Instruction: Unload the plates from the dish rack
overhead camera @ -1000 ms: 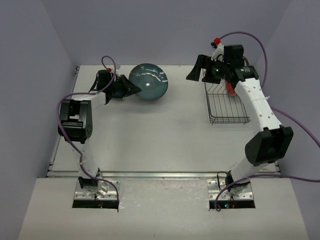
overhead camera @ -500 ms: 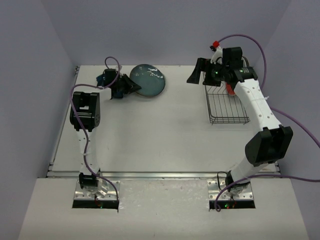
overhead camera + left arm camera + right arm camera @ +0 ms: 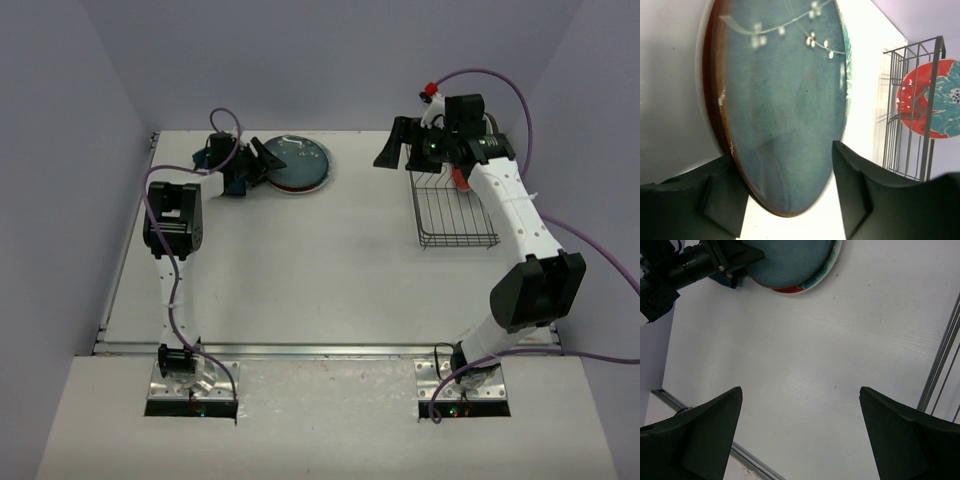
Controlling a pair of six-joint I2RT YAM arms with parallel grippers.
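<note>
A dark blue plate (image 3: 298,163) with a red-brown rim lies at the back left of the table, on top of a teal-green plate whose edge (image 3: 847,50) shows beneath it. My left gripper (image 3: 262,165) is open, one finger on each side of the blue plate's (image 3: 785,100) near rim, with a gap at the right finger (image 3: 850,185). The dish rack (image 3: 455,210) stands at the back right with a red-orange plate (image 3: 930,100) upright in it. My right gripper (image 3: 393,158) hangs open and empty above the table, left of the rack.
The walls of the enclosure close in the table at the back and on both sides. A metal rail (image 3: 330,349) runs along the table's near edge. The right wrist view shows the rack's wires (image 3: 942,350) at its right edge.
The blue plate, tilted up in my left gripper a second ago, is now settling onto the stack. The left gripper has opened. The right arm has barely moved.
</note>
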